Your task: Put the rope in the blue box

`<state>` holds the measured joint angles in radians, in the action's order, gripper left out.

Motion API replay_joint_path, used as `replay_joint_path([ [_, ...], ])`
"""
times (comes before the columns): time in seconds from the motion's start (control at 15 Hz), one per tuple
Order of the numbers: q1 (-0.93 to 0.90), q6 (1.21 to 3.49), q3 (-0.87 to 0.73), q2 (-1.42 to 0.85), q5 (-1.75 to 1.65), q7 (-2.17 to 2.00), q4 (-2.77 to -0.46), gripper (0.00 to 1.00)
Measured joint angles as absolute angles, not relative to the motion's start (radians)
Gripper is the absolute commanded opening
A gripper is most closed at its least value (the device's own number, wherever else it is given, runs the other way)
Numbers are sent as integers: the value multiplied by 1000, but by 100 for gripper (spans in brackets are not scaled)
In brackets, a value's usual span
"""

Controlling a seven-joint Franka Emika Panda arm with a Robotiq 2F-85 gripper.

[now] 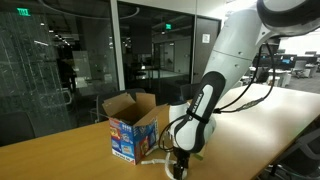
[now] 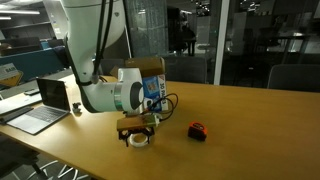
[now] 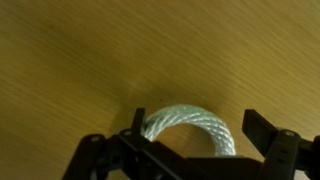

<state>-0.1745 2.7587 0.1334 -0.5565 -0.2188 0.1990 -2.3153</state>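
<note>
Where the gripper stands: the black two-finger Robotiq gripper (image 3: 195, 140) hangs low over the table at the end of the white, thick-jointed arm (image 1: 215, 80), pointing down at the wood in both exterior views.
Jaws: apart, with one dark finger (image 3: 262, 135) on each side of the rope and neither visibly pressing on it.
Rope: the thin white twisted rope (image 3: 190, 122) lies on the wood directly under the gripper, with one curved loop arching between the fingers.
Box: the blue box (image 1: 133, 128), a small cardboard carton with blue printed sides and plain brown flaps, stands upright just beside the gripper with its flaps spread open. The rope lies outside it.
Small item: a red-and-black object (image 2: 197, 131) sits on the table near the gripper, apart from the rope.
Surface: a smooth, light brown wooden tabletop (image 3: 90, 60) with fine grain.
Laptop: an open grey laptop (image 2: 45, 100) sits well apart from the gripper, past the arm.
Room: an office, with dark glass walls (image 1: 60, 60) beyond the box that reflect ceiling lights.
</note>
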Motion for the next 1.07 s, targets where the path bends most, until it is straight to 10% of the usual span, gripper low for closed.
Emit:
replay_joint_path([
  [0.73,-139,2772,174,-570,-201,200,-2310,16],
  [1.07,-136,2772,194,-569,-179,200,-2313,13],
])
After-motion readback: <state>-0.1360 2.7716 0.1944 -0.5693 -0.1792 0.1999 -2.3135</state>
